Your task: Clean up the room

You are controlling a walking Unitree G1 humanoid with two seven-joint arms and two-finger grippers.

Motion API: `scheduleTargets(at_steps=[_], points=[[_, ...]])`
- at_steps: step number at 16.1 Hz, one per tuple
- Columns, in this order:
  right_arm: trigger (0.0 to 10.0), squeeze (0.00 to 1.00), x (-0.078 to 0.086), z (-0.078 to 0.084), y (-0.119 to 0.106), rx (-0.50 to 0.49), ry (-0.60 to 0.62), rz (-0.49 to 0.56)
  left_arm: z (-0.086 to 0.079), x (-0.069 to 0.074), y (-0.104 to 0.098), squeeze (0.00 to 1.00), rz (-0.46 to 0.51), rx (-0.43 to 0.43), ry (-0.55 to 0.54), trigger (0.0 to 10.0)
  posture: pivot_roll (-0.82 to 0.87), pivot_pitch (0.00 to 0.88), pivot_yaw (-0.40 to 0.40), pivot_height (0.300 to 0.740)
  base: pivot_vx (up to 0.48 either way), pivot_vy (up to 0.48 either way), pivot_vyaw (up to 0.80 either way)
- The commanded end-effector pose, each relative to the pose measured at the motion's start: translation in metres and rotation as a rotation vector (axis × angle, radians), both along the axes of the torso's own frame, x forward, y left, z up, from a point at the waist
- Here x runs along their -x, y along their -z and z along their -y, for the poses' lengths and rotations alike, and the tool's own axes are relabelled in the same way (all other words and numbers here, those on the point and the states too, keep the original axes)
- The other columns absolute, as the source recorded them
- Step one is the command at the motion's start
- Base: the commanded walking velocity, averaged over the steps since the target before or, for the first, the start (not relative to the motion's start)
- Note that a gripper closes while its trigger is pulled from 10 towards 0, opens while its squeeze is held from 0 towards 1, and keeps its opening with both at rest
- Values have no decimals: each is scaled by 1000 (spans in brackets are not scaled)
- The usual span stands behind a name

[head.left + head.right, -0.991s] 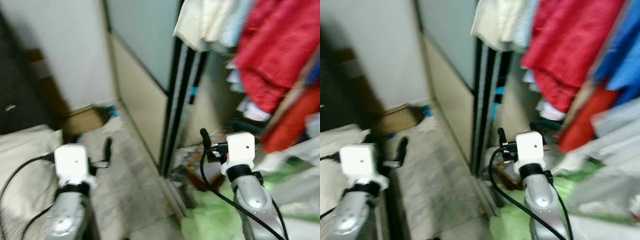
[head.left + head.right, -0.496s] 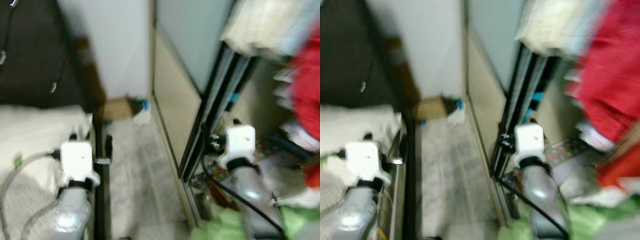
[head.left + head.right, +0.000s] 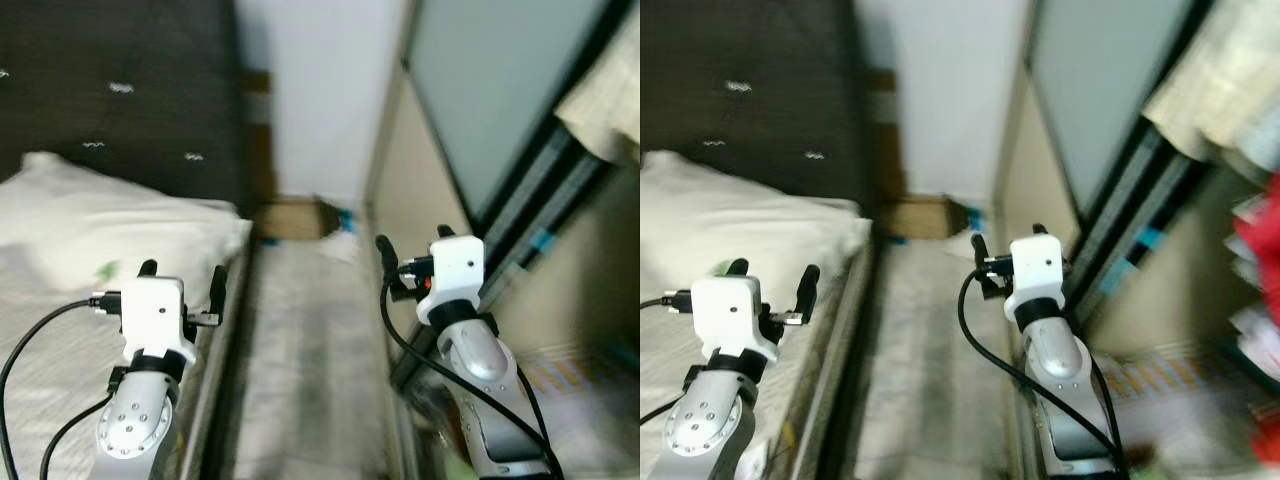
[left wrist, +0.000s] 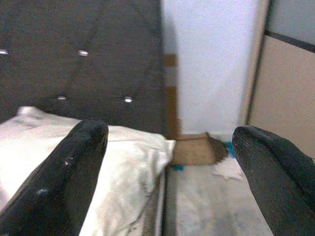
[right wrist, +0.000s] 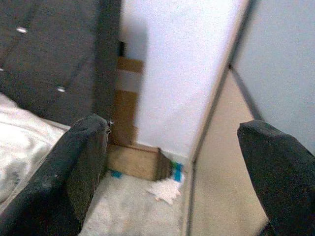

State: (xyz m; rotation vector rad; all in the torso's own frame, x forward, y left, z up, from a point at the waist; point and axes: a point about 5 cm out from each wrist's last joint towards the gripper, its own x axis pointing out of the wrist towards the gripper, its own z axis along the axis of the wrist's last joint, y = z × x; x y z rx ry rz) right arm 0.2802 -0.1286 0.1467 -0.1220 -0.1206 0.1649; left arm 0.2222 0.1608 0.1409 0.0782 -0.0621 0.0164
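Two grippers ride raised in front of the robot, and neither holds anything: the left gripper [image 3: 182,281] hangs over the near edge of the bed with its black fingers spread apart, and the right gripper [image 3: 412,262] sits above the floor strip with its fingers equally wide. Compared with a second ago, the whole view has swung left: the red and white hanging clothes and the green heap that crowded the right side have slid out, and the white-sheeted bed [image 3: 70,240] with its dark tufted headboard [image 3: 120,80] now takes the left half. That is the camera turning, not the things moving. The narrow pale floor strip [image 3: 300,340] between the bed and the beige sliding wardrobe door [image 3: 420,190] now runs straight ahead. At its far end, against the white wall, lie a brown cardboard box [image 3: 290,218], a crumpled white scrap of paper [image 5: 165,190] and a small blue item [image 5: 177,171] just beside it. Those look like the likely litter to collect, well apart from both grippers, so the robot probably needs to walk forward first.
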Motion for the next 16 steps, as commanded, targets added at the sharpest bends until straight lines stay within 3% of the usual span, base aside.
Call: scheduleTargets(at_steps=[1,3,6,16], points=[[10000,0,0,7,3,7,17,-13,5,1,-3,0,21,7,11,10000,51,48,-81,740,0,0,800],[10000,0,-4,6,3,8,13,-14,1,0,-4,0,25,-12,-82,10000,52,47,-81,740,0,0,800],[10000,0,-9,3,2,7,0,-13,8,-4,-7,0,45,2,54,10000,56,48,-85,740,0,0,800],[10000,0,-12,-4,0,-9,-24,-6,12,-6,-2,0,27,27,34,10000,45,58,-90,740,0,0,800]])
